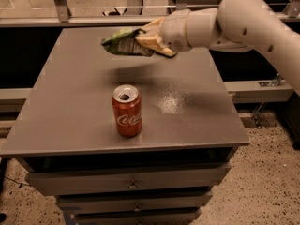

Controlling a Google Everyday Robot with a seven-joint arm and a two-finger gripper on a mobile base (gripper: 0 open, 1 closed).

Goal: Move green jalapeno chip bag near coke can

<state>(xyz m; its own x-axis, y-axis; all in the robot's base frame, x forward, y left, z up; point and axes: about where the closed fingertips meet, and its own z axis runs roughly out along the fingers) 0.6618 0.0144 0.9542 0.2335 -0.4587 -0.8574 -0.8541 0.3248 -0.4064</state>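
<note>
The bag (123, 42) hangs in the air over the far half of the table (65, 107), clear of the top, with a soft shadow (133, 72) on the grey surface beneath it. It is crumpled, green on its upper edge and darker below. Its right end is pinched in the gripper (143, 41), whose pale fingers (151, 34) are clamped on it from above and below. The rest of the bag sticks out to the left of the fingertips.

The can (127, 110) stands upright on the near half of the table, well below the bag in the picture and apart from it, its silver top with the opening showing.

The white arm (243, 18) reaches in from the right edge, across the table's far right corner, to the gripper. Under the tabletop are drawers (131, 184) with small knobs, and the table stands on a speckled floor (262, 182).
</note>
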